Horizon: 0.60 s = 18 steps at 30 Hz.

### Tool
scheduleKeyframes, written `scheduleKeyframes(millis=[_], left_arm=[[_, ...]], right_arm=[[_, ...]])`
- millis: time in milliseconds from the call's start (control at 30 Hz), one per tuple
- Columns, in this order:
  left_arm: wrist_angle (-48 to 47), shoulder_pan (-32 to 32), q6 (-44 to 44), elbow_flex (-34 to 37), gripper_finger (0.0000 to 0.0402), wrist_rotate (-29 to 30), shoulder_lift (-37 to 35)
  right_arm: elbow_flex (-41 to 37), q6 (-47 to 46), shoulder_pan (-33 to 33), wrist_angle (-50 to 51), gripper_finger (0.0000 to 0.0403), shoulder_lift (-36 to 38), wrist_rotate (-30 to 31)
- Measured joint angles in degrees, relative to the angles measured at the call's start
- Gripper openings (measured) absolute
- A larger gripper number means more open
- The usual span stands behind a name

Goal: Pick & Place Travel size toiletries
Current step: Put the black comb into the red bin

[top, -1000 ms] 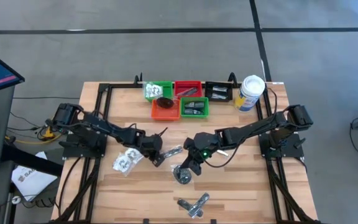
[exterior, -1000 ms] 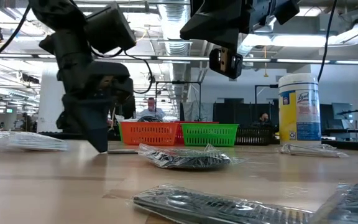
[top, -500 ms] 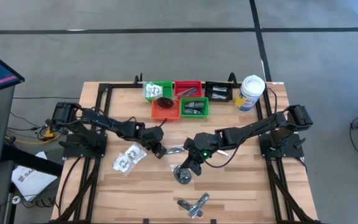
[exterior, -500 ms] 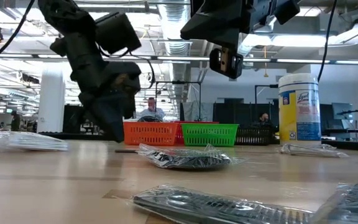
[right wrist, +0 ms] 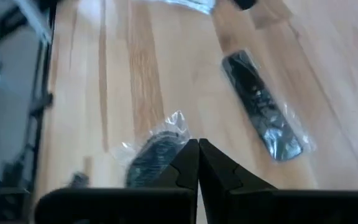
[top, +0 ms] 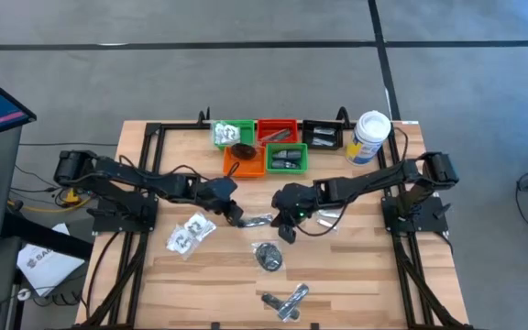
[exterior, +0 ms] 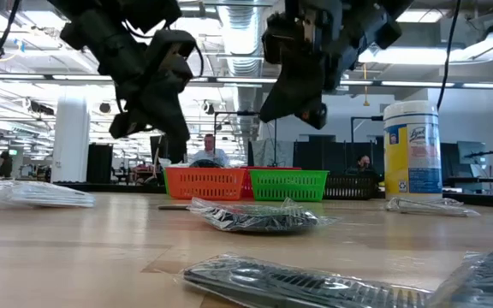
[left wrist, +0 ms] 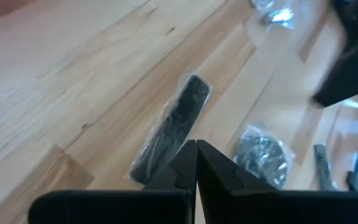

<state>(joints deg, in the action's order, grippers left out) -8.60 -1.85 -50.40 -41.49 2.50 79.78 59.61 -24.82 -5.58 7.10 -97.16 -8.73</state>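
Both grippers hang shut above the table's middle and hold nothing. My left gripper is just left of a slim dark sachet that lies flat on the wood. My right gripper is just right of that sachet. A black round piece in plastic lies nearer the front edge. Clear packets with white contents lie to the left, and silvery tubes at the front.
Small trays stand in a cluster at the back: green, red, black, orange and another green, some with items inside. A tall white canister stands at the back right. Another packet lies under the right arm.
My left gripper has risen off the tabletop and drawn back toward the far edge, tipping less steeply. My right gripper has left its place above the round piece, swung toward the far edge near the slim sachet and rolled at the wrist. Both have stayed shut.
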Motion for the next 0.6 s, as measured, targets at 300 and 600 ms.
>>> scheduleKeyframes(millis=[300, 600], left_arm=[[0.04, -0.73, -1.3, 0.01, 0.0, 0.64, -0.78], [0.08, -1.51, -1.21, 0.01, 0.0, 1.35, -0.78]], right_arm=[[-0.07, 3.99, -2.05, -3.67, 0.0, -7.56, 2.56], [-0.26, 2.76, -1.19, -4.66, 0.0, -10.37, 10.14]])
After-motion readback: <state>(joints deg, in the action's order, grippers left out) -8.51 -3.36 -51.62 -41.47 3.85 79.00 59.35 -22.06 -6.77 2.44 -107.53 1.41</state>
